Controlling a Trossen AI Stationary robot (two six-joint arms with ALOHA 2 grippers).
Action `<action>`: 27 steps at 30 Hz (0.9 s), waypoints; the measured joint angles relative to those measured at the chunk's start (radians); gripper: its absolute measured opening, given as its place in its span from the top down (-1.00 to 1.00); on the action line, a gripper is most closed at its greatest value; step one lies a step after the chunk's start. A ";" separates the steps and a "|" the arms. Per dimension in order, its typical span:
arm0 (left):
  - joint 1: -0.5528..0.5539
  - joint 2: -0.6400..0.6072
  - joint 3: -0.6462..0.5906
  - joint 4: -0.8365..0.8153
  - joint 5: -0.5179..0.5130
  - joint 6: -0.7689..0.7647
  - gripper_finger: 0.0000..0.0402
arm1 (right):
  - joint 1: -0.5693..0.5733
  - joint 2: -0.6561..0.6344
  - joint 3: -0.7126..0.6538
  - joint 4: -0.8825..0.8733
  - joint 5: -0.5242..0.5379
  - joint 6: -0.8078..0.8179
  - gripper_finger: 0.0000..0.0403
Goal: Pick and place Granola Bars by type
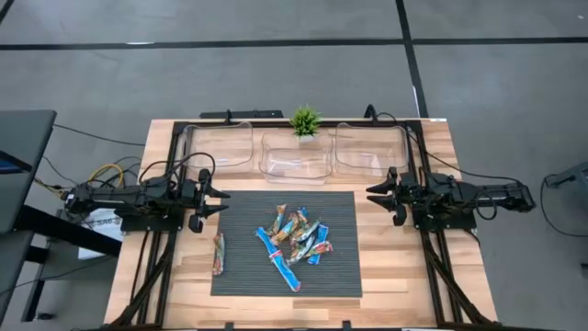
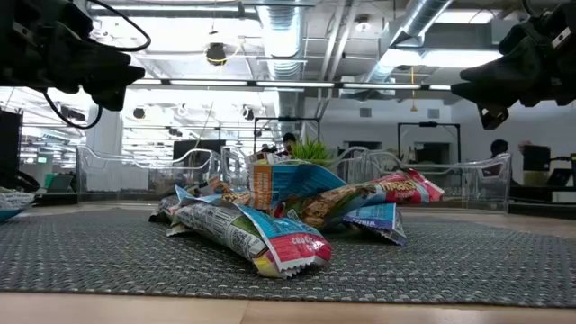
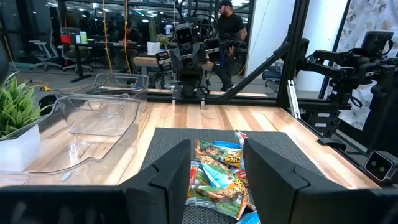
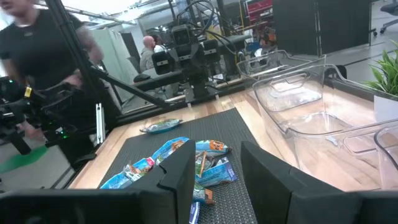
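Granola bars in shiny foil wrappers, bright blue and tan-orange-red (image 1: pixel 296 239), lie heaped on the dark ribbed rectangular mat (image 1: pixel 344 276) at the near middle of the pale wooden table (image 1: pixel 459 276); one multicoloured bar (image 1: pixel 219 253) lies apart at the mat's left edge. Farther back, the left gripper (image 1: pixel 219 197) and the right gripper (image 1: pixel 375 194) hover at the mat's two sides, each with fingers spread apart and holding nothing. Beyond them stand three clear plastic bins (image 1: pixel 296 158) and a small green potted plant (image 1: pixel 304 120).
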 joint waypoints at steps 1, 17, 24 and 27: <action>0.000 0.000 0.000 0.000 0.000 0.000 0.31 | 0.000 0.000 0.000 0.000 0.000 0.000 0.40; 0.000 0.000 0.000 0.000 0.000 0.000 0.31 | 0.000 0.000 0.000 0.000 0.000 0.000 0.40; -0.001 0.000 0.000 0.009 0.044 -0.383 0.31 | 0.000 0.000 0.000 0.000 0.000 0.000 0.40; -0.001 0.000 0.000 0.010 0.053 -0.668 0.31 | 0.000 0.000 0.000 0.000 0.000 0.000 0.40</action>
